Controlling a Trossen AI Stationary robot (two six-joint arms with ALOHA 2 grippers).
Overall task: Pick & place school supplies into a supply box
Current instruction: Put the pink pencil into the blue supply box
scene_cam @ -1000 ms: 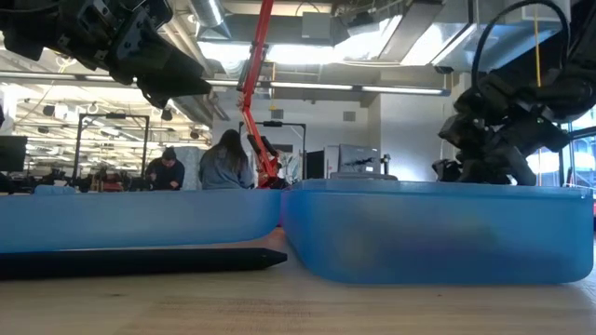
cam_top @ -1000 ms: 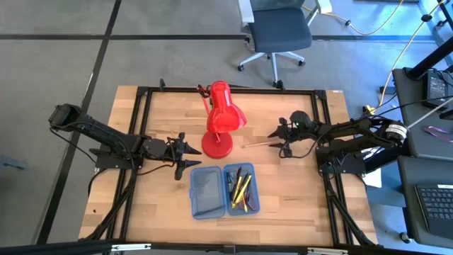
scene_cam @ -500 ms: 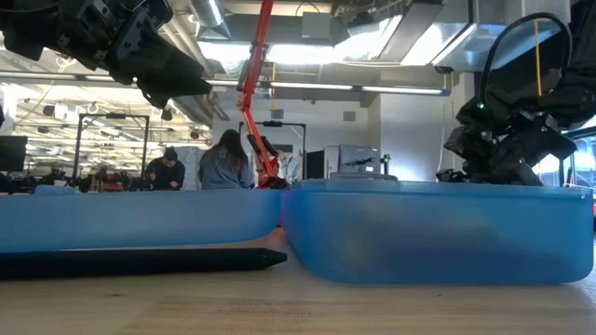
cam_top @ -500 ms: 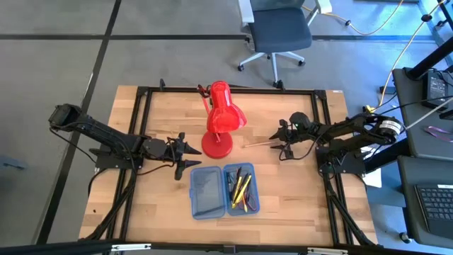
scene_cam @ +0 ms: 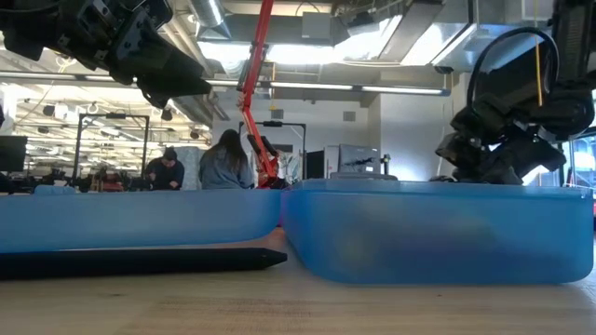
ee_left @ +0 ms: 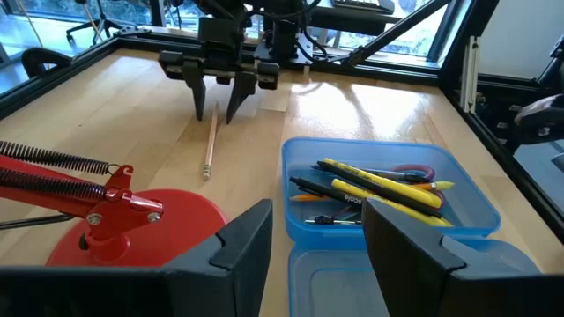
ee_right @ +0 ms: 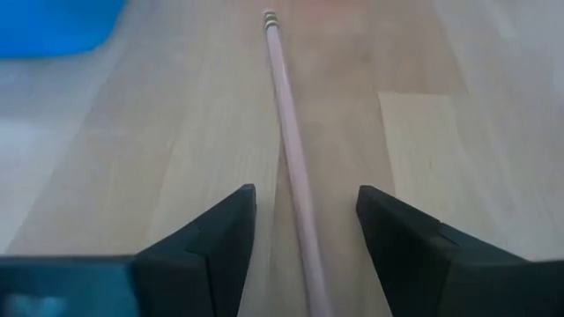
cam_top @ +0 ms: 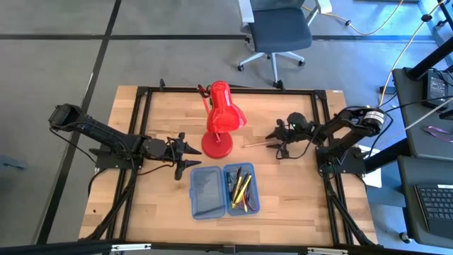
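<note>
The right gripper (cam_top: 277, 144) is down at the counter (cam_top: 297, 191) beside the red lamp (cam_top: 221, 124), fingers apart astride a wooden pencil (ee_right: 291, 158), which lies loose. Next, I judge: close, lift, carry to the blue box (cam_top: 224, 190). The left gripper (cam_top: 190, 150) waits near the box, fingers apart.

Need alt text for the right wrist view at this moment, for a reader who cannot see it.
The right gripper hovers low over the wooden table, fingers open on either side of a wood-tone pencil that lies on the table and runs straight away from the camera. A corner of the blue supply box shows at one edge of the picture.
</note>
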